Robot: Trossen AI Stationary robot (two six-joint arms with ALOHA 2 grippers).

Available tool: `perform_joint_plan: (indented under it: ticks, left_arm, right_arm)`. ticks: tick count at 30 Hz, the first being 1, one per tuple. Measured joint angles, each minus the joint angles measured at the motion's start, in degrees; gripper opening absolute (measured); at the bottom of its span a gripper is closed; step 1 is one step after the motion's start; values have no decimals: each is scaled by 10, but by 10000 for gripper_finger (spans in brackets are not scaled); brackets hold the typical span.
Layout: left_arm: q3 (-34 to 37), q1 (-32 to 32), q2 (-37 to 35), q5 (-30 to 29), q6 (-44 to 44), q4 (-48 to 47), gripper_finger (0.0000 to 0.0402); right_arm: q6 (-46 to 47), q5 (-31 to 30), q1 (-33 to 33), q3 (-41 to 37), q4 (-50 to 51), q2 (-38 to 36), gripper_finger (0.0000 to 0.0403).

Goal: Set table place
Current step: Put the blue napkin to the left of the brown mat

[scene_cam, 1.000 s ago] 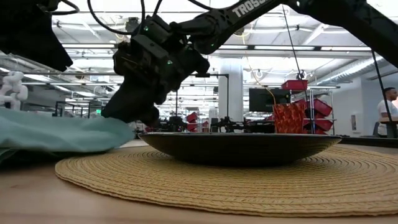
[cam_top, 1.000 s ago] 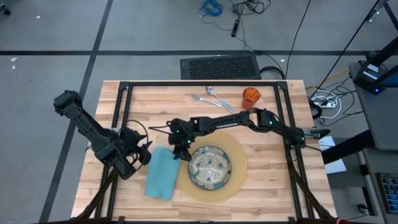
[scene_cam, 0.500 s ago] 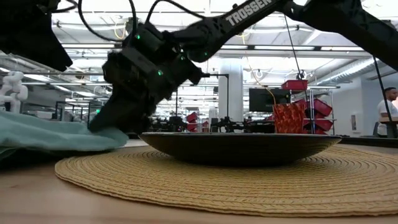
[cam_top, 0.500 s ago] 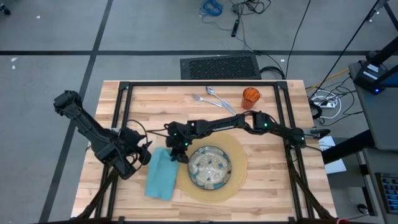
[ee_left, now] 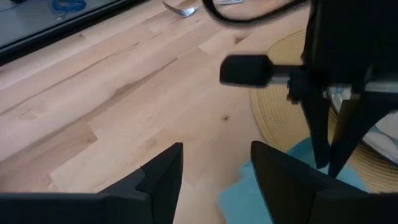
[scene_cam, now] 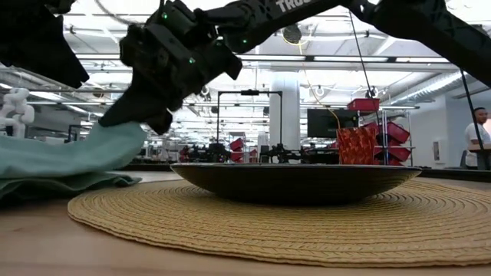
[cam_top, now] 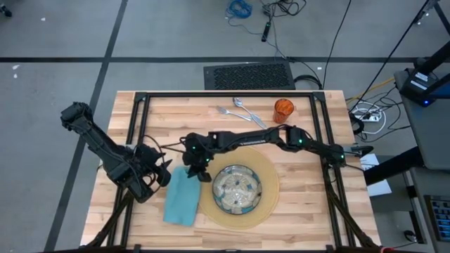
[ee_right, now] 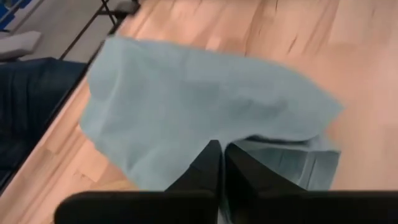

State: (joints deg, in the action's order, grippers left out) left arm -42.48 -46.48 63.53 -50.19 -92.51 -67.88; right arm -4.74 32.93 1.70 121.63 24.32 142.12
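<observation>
A teal napkin (cam_top: 181,199) lies on the table (cam_top: 302,204) left of the round tan mat (cam_top: 271,188), which bears the patterned glass plate (cam_top: 238,188). My right gripper (cam_top: 196,169) reaches across from the right and is shut on the napkin's far end beside the plate. In the low view that end (scene_cam: 115,146) rises off the table while the remainder (scene_cam: 46,172) stays flat. My left gripper (ee_left: 216,152) waits open just left of the napkin, touching nothing. Silver cutlery (cam_top: 239,109) and the orange cup (cam_top: 283,107) sit at the far edge. My right gripper pinches the napkin's upper layer (ee_right: 205,134) between its two shut fingers (ee_right: 233,165), at the far corner next to the plate. The fingers slant down from the table's right side. That layer is lifted and hangs sloping; a lower layer (ee_right: 292,163) and the near end rest on the table.
The black frame rails (cam_top: 140,119) run along the table's edges. Bare wood (ee_left: 124,93) lies between the napkin and the cutlery. A floor grille (cam_top: 249,75) and cables lie beyond the far edge. A person (scene_cam: 479,138) stands far off in the room.
My right gripper has shut on the napkin's far end beside the plate, then risen and drawn a little toward the table's left. That end of the napkin has lifted off the table; the near end has stayed where it lay.
</observation>
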Motion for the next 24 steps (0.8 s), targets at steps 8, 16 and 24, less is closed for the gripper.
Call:
perform_joint_plan:
  ticks: [8, 16, 24]
  left_arm:
    - [0, 0, 0, 2, 0, 0, 175]
    - [0, 0, 0, 2, 0, 0, 175]
    - [0, 0, 0, 2, -1, 2, 175]
  right_arm:
    - [-9, 2, 19, 42, -3, 0, 0]
    - [-2, 2, 60, 42, -6, 0, 0]
    - [45, 13, 90, 43, -80, 24, 0]
